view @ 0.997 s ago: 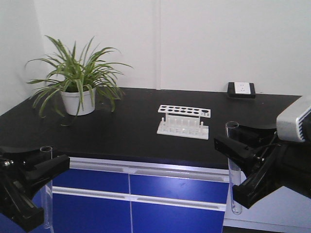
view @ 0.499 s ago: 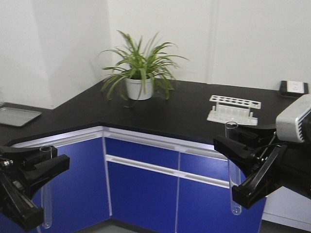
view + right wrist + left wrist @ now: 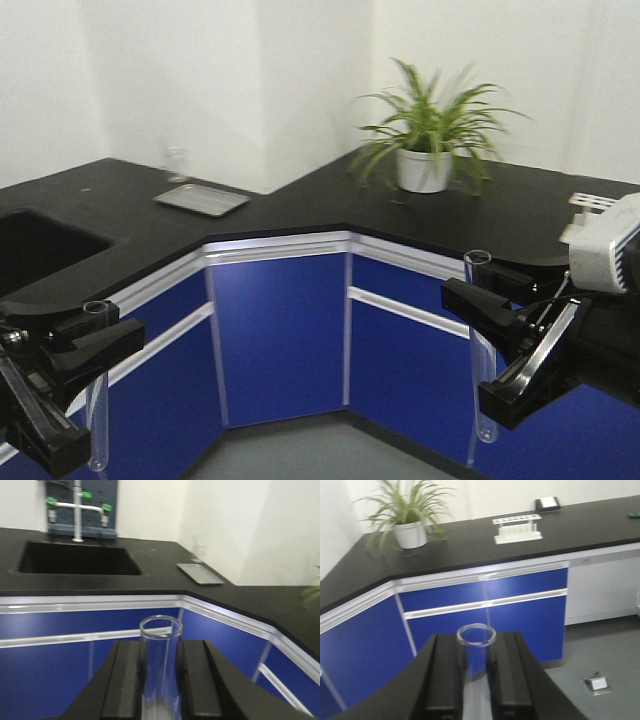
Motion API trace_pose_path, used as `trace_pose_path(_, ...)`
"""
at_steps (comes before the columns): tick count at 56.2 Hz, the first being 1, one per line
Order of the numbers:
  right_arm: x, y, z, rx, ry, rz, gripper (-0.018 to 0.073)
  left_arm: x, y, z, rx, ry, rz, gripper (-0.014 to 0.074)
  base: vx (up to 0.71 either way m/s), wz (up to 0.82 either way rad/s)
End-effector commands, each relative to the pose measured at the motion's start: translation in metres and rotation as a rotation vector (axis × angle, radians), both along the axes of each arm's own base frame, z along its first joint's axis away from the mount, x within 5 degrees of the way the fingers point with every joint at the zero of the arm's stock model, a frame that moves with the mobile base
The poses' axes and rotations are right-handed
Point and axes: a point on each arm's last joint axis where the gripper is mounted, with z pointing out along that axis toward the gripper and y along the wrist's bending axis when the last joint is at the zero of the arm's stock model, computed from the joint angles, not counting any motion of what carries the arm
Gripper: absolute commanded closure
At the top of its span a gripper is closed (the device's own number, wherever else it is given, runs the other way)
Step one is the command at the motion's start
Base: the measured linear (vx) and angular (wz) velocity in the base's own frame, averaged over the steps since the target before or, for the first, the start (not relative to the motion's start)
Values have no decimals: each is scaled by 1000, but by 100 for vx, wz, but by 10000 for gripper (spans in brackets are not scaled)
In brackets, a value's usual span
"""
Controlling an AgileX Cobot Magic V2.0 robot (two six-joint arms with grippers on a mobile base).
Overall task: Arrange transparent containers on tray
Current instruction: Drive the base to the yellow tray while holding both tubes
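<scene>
Black counter (image 3: 300, 205), blue cabinets (image 3: 280, 330) (plant (image 3: 430, 125) atop); L pincer (image 3: 108, 335), R pincer (image 3: 482, 345) each pinching tubes (image 3: 96, 430) (image 3: 477, 266).

Left gripper (image 3: 100, 330) & right gripper (image 3: 478, 290): matte black, w/ broad wedge-shaped fingers (image 3: 442, 680), flat-sided. Silver-grey box (image 3: 605, 250) w/ rounded corners on right arm; thin wires (image 3: 546, 303) by its fingers.

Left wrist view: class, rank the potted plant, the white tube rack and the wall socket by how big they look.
1. potted plant, clearly largest
2. white tube rack
3. wall socket, smallest, though it sits farthest back, which shrinks it
</scene>
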Motion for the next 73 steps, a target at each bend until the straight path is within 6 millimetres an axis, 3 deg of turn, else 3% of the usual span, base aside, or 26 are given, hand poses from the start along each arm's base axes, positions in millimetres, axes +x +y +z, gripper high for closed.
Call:
trace_pose_path(1, -4, -1, 15, 34, -40, -2, 572, -1, 0, 13, -51, -25, 5, 597, -23, 57)
trace_pose_path(45, -4, -1, 15, 34, -40, -2, 571, -1, 0, 13, -51, -25, 5, 597, -17, 65)
trace_pose_path(73, -3, -2, 15, 33, -41, -11, 571, -1, 0, 13, -51, -25, 5, 597, -8, 32)
